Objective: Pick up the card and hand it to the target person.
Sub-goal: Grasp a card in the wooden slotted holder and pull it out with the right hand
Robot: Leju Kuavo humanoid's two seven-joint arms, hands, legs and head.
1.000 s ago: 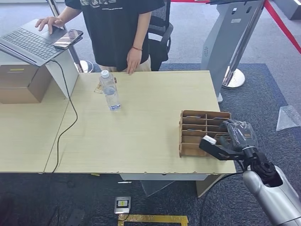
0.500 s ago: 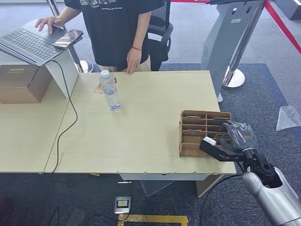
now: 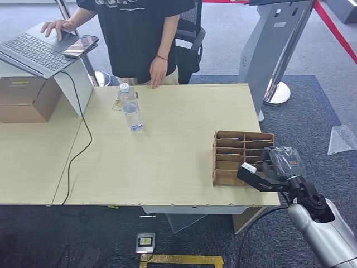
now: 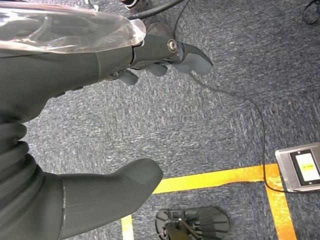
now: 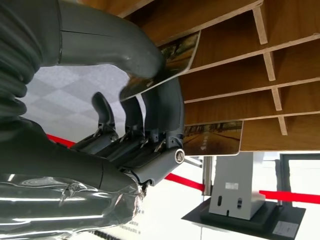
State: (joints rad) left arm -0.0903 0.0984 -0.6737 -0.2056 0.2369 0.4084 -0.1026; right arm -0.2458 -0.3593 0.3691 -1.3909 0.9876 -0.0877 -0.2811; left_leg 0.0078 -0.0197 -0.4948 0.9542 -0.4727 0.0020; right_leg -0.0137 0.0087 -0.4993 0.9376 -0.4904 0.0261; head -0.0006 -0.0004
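— Reaching into what, exactly?

— Into the wooden card rack [image 3: 236,157] at the near right corner of the table [image 3: 168,151]. My right hand [image 3: 269,170] sits at the rack's right end, thumb stretched along its near side.

— Are you holding anything?

— Yes. My wrist camera shows the card [image 5: 166,62] pinched between my thumb and my fingers [image 5: 166,115], its far end still inside a slot of the rack. A second card [image 5: 213,137] sits in a neighbouring slot, just past my fingertips.

— And your other hand?

— My left hand [image 4: 113,125] hangs over the dark carpet [image 4: 226,75], thumb well apart from the fingers, nothing in it. Yellow floor tape [image 4: 211,177] and a metal floor socket [image 4: 302,167] lie beneath it.

— Where is the person?

— Standing at the far edge of the table, in a black shirt [image 3: 139,33]. One hand [image 3: 158,71] hangs at the table edge; the other hand [image 3: 59,27] rests on a laptop [image 3: 38,50] propped on a stand to the far left. A water bottle [image 3: 130,107] stands upright on the table near them, well apart from the rack.
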